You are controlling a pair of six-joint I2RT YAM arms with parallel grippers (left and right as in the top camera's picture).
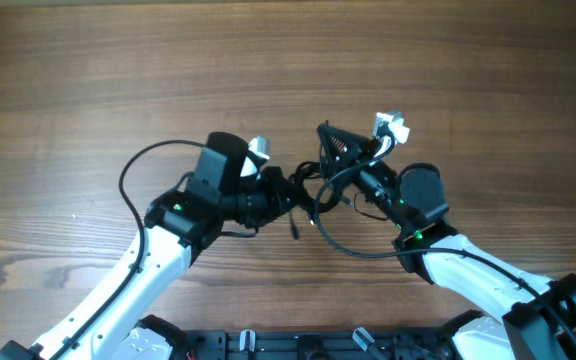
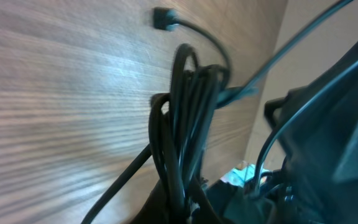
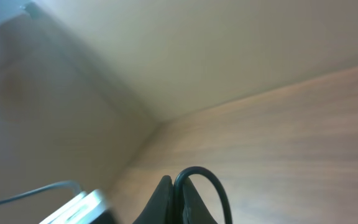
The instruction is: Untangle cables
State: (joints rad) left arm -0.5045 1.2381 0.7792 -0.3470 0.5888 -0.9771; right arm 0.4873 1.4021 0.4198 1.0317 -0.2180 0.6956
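Left claw (image 2: 180,202) pressed together, pinching a bundle of cables (image 2: 185,106). Several black strands rise from its tips in tight loops. One plug end (image 2: 161,17) sticks out in the air beyond the bundle.

Right claw (image 3: 178,208) also closed, gripping a single strand that arcs out in a small loop.

From overhead, both claws sit near mid-bench, close together, the right one slightly farther back. The cables knot between them, with one loose strand end pointing toward the near edge.
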